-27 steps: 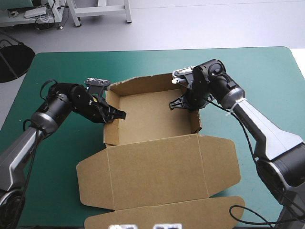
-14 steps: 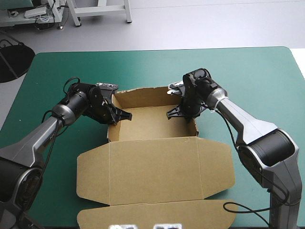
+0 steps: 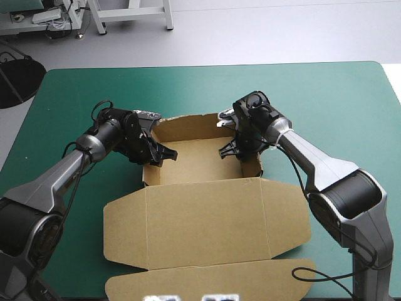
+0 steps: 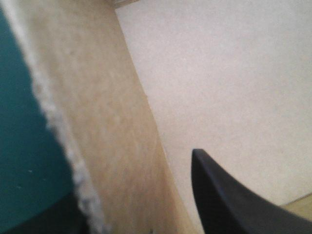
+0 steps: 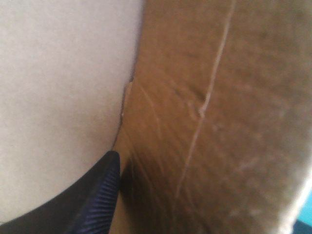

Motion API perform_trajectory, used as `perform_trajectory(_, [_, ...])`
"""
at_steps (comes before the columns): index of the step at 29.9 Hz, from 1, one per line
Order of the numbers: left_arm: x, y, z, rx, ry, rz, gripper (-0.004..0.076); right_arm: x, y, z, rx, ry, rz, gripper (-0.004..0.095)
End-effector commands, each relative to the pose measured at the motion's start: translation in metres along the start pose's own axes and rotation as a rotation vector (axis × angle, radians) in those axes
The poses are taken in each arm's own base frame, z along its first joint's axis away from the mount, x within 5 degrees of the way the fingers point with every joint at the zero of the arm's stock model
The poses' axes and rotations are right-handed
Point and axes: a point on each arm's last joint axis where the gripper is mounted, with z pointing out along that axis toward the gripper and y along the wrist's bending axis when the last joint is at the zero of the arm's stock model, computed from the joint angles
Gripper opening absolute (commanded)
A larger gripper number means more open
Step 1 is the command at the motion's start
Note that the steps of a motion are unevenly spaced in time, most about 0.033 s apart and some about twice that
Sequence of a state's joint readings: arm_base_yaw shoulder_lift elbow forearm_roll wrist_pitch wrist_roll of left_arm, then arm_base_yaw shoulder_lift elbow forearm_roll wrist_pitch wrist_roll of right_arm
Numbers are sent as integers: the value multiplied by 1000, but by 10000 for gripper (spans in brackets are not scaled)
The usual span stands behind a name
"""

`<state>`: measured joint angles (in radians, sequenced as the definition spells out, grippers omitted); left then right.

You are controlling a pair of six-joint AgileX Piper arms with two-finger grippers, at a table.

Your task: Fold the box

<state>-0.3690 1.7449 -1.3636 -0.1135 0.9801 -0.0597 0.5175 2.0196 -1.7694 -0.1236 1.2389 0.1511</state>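
While the brown box (image 3: 200, 160) sits mid teal-green table (image 3: 326, 94) as an open tray, lid (image 3: 207, 219) flat toward the near edge, the left gripper (image 3: 161, 152) straddles the left wall, its 2 black fingers apart, clamping nothing. At the right wall, inside, the right gripper (image 3: 229, 149); can't tell how open. Best: press both walls square together, evenly, no dragging.

Left gripper (image 3: 161, 154) and right gripper (image 3: 231, 150) face inward, fingers parted.

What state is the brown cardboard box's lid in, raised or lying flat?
Lying flat: the brown cardboard box is an open tray with walls raised, its lid spread on the teal-green table cover.
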Motion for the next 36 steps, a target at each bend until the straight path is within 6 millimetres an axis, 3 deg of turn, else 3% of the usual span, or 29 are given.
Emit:
perform_trajectory(1, [-9, -8, -25, 29, -133, 7, 458, -2, -8, -33, 29, -87, -11, 494])
perform_trajectory(12, [-23, -9, -45, 16, -202, 29, 465, -16, -13, -66, 47, -212, -9, 492])
perform_trajectory(18, [-32, -12, -68, 5, -229, 49, 465, -19, -16, -90, 58, -287, -30, 490])
perform_trajectory(21, [-35, -8, -83, -58, -221, 72, 465, -13, -19, -111, 58, -336, -47, 490])
perform_trajectory(28, [-39, -4, -136, -166, -226, 92, 459, 9, -34, -163, 112, -455, -32, 491])
perform_trajectory(32, [-38, -11, -183, -115, -375, 87, 451, 25, -47, -192, 113, -522, 3, 487])
perform_trajectory(36, [-20, -13, -236, -107, -523, 89, 365, 42, -63, -216, 44, -580, 115, 487])
